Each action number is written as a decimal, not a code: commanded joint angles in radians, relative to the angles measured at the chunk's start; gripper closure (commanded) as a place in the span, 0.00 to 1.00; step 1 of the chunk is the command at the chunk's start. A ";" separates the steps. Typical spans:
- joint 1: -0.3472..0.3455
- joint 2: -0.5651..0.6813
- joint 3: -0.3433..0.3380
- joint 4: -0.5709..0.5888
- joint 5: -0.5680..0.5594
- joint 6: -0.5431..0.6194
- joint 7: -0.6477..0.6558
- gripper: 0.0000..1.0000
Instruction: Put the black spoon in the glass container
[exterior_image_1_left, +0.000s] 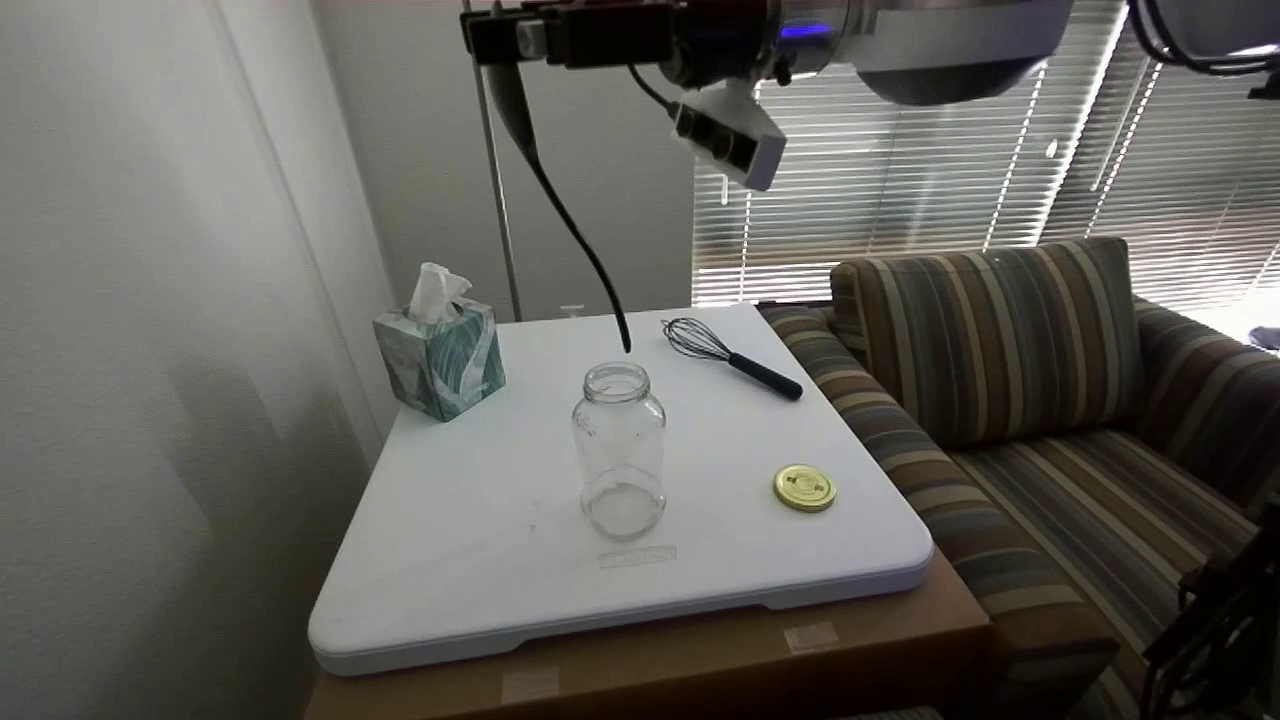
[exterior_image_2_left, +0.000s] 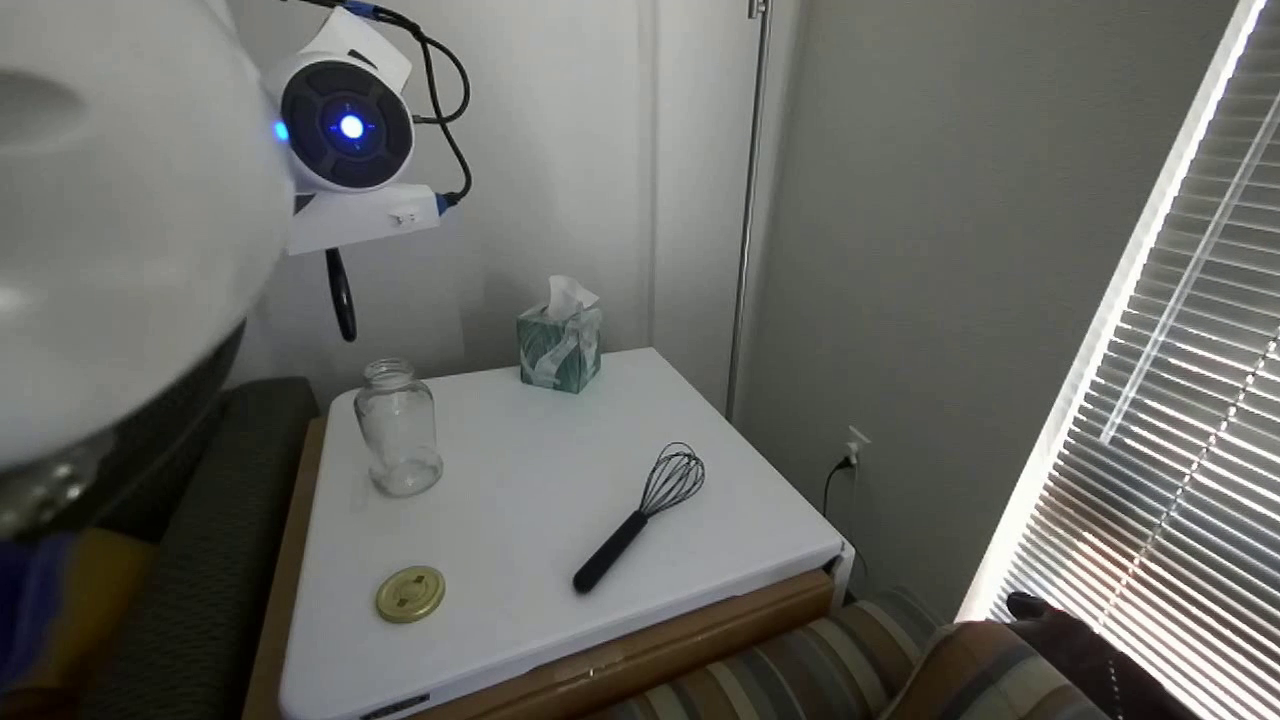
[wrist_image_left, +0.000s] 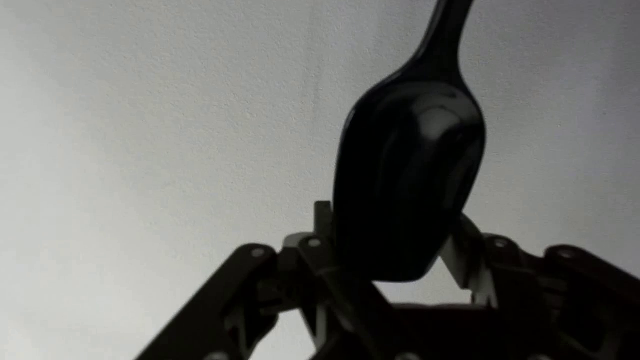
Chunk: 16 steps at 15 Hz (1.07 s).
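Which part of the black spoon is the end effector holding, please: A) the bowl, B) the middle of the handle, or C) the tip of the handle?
A, as the wrist view shows the end effector gripping the black spoon's bowl, with the handle extending away from it.

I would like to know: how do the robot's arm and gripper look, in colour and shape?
The arm is mostly white and rounded, carrying a dark round pad with a blue-white light, and black cables with a blue connector. The gripper is dark, with angular jointed links and small, paler round pins.
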<state>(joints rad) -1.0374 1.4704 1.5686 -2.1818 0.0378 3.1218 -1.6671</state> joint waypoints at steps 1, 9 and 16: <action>-0.003 0.000 0.004 0.036 0.102 -0.039 -0.128 0.72; 0.096 0.001 -0.078 0.189 0.098 -0.061 -0.161 0.72; 0.160 -0.004 -0.138 0.271 0.084 -0.070 -0.098 0.72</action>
<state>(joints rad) -0.8888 1.4723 1.4537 -1.9425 0.1139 3.0769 -1.7780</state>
